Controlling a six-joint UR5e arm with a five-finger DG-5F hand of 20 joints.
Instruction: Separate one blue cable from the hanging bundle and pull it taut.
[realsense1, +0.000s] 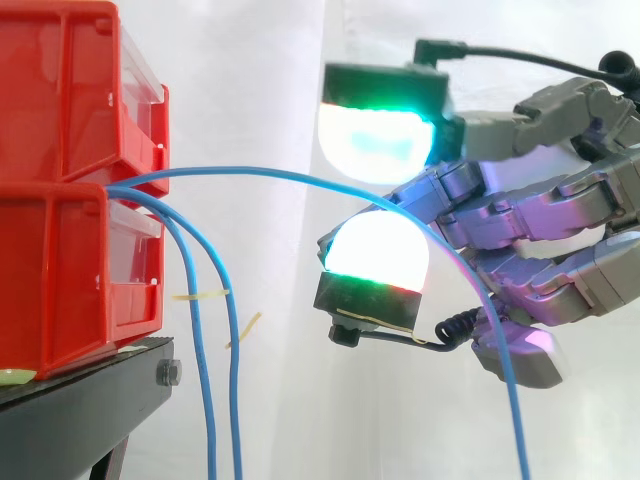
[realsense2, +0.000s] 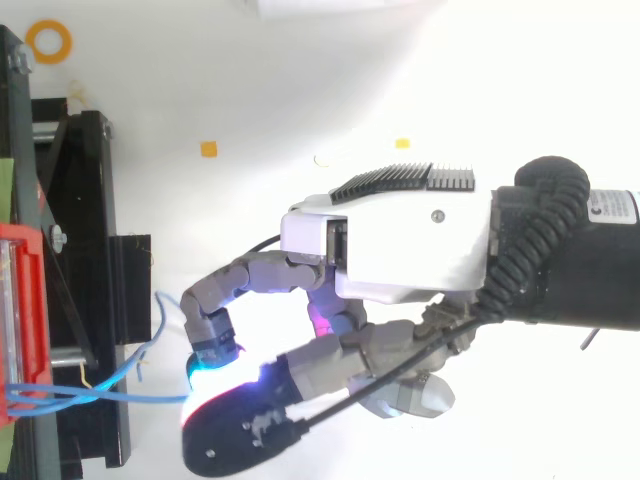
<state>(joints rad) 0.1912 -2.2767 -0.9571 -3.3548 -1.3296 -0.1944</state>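
Observation:
Three blue cables come out between the stacked red bins (realsense1: 60, 270) at the left. Two of them (realsense1: 205, 400) hang straight down beside the black stand (realsense1: 80, 400). The third blue cable (realsense1: 260, 172) arcs right, apart from the others, rides over the lower glowing fingertip pad (realsense1: 375, 250) and drops behind it. My hand (realsense1: 560, 220) reaches in from the right with curled fingers. Its upper pad (realsense1: 380, 130) sits just above the cable with a small gap. From above, the cable (realsense2: 130, 396) runs from the bins into the curled fingers of the hand (realsense2: 400, 250).
The bins (realsense2: 20, 300) and stand (realsense2: 90, 200) fill the left edge, with a white curtain behind. Small yellow tape scraps (realsense1: 200, 295) hang near the two loose cables. An orange ring (realsense2: 48, 40) and yellow markers (realsense2: 208, 149) lie on the floor.

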